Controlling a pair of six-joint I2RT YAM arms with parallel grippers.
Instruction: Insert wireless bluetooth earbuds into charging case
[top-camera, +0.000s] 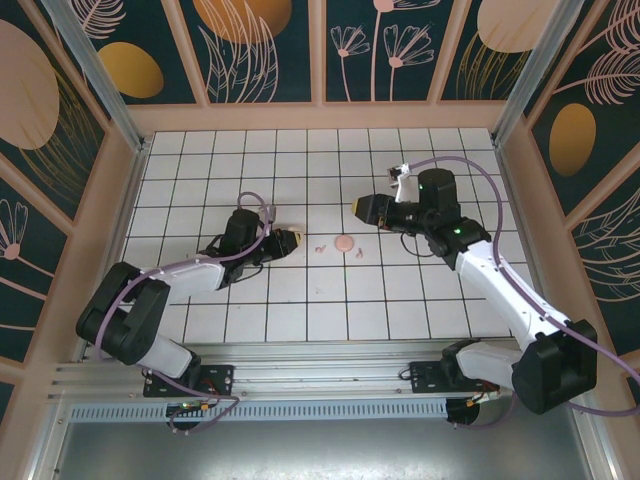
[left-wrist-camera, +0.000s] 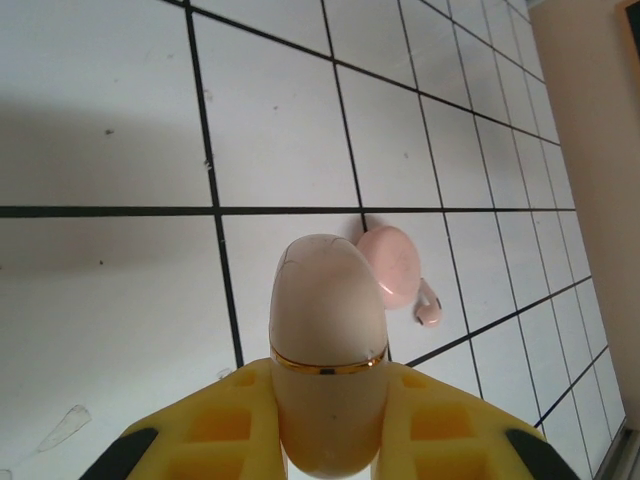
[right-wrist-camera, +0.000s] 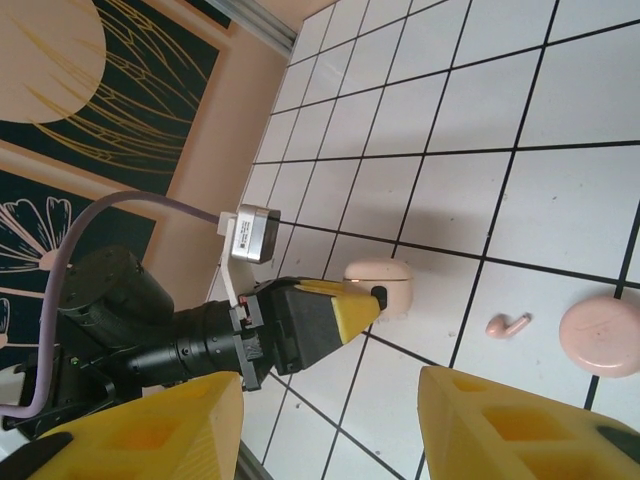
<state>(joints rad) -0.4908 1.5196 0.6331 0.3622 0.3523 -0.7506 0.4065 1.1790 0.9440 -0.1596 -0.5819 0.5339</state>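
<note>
My left gripper is shut on the charging case, a pale beige egg-shaped box with a gold band, held low over the tiles. The right wrist view shows the same case at the tip of the left gripper. One earbud lies just beyond the case, seen from above as a tiny piece. A second earbud lies past a round pink disc. My right gripper hovers open above the tiles to the right, nothing between its yellow fingers.
The round pink disc lies on the white tiled floor between the two earbuds. Wooden walls with dark flower panels ring the floor. An aluminium rail runs along the near edge.
</note>
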